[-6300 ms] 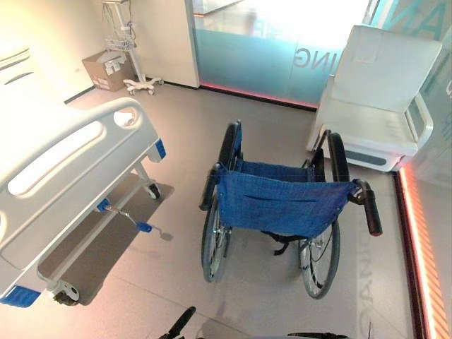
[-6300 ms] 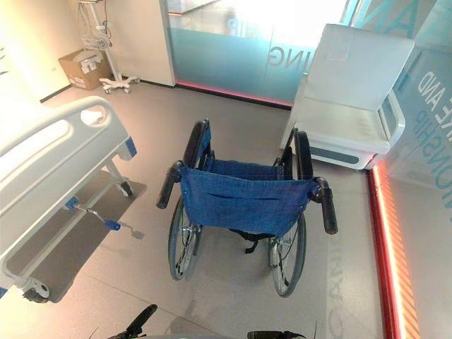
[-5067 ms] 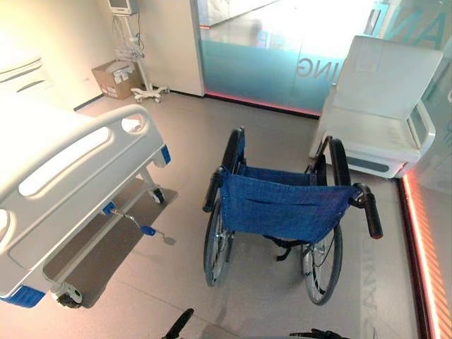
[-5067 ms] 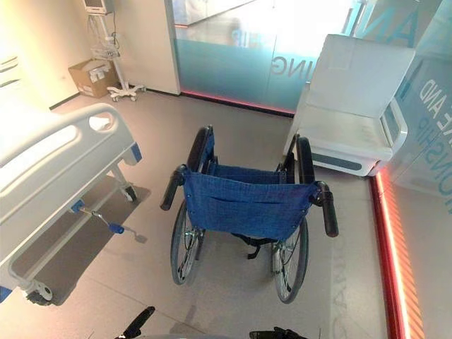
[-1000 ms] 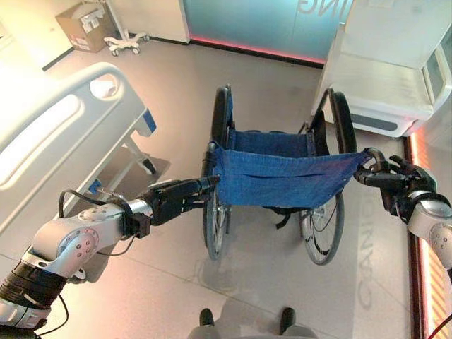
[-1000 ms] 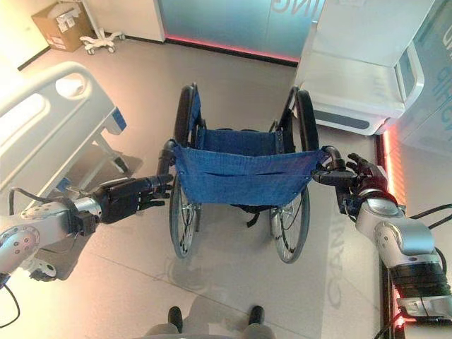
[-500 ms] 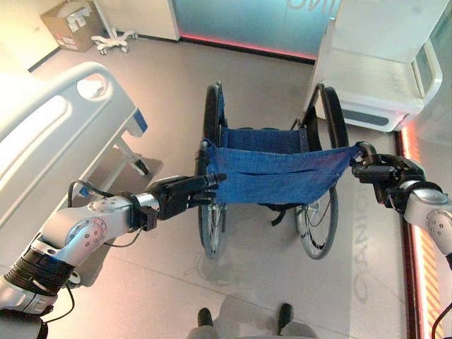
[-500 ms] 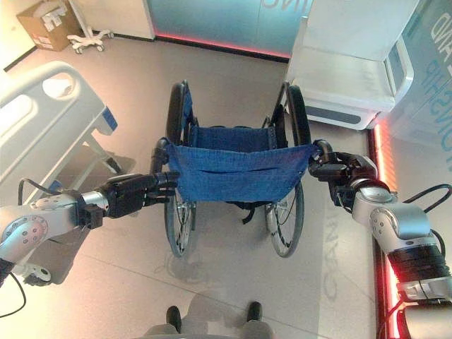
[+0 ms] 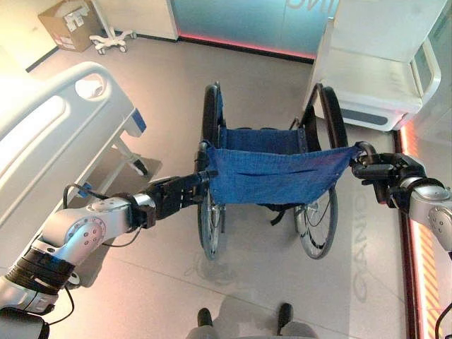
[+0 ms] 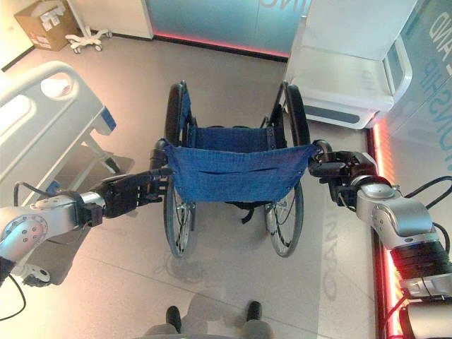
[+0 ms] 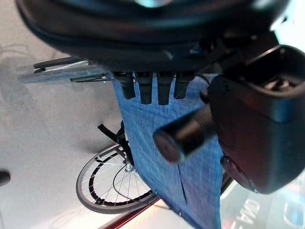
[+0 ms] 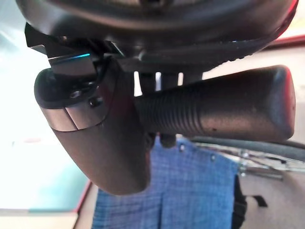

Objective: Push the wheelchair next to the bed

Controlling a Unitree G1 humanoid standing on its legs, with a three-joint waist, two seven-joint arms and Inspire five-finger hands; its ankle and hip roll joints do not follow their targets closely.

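Grey floor carries the wheelchair point(image 9: 272, 169) right of the bed point(image 9: 53, 141); left hand point(image 9: 169, 198) is open at one of its handles and right hand point(image 10: 346, 169) has fingers closed around the other.

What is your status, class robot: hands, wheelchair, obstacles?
Left hand open at left push handle, right hand shut on right push handle. Blue-backed wheelchair right of white bed. White armchair ahead-right.

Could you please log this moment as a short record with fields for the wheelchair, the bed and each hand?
wheelchair: wheelchair, blue fabric back towards the robot, on the floor in front of it
bed: bed to the robot's left, apart from the wheelchair
left hand: left hand at the left push handle; the wrist view shows the handle between thumb and fingers
right hand: right hand curled round the right push handle
other: white armchair beyond the wheelchair on the right; cardboard box far left
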